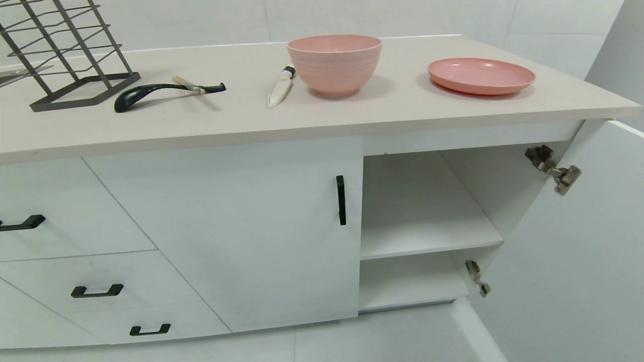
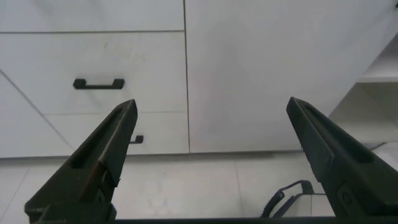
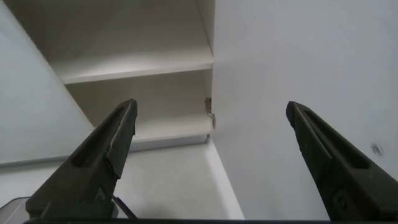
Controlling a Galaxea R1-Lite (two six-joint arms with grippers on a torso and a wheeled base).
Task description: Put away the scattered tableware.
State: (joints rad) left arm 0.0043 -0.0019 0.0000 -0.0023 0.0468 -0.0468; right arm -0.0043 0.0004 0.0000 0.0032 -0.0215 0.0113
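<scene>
Left gripper: fingers spread wide, nothing between them; it hangs low before the lower drawers and the closed door, close above the floor. Right gripper: likewise released and empty; it faces the open compartment, with the shelf ahead and the open door alongside.

Limits of view from my console: a dark cable is cut off at the edge of the left wrist view; on the counter the black wire rack runs out of the head view at the far left; a small wooden-handled piece lies across the ladle, and I cannot tell what it is; on the knife I cannot tell whether the pale blade is bare or sheathed.

Tableware, all on the counter: the ladle black, lying flat near the rack's base; the knife black-handled, its handle end just beside the pink bowl; the bowl upright, ribbed outside; a shallow pink plate apart from the bowl, above the open compartment.

Against the grippers: every piece lies up on the counter; both grippers sit low near the floor, well apart from all of it.
</scene>
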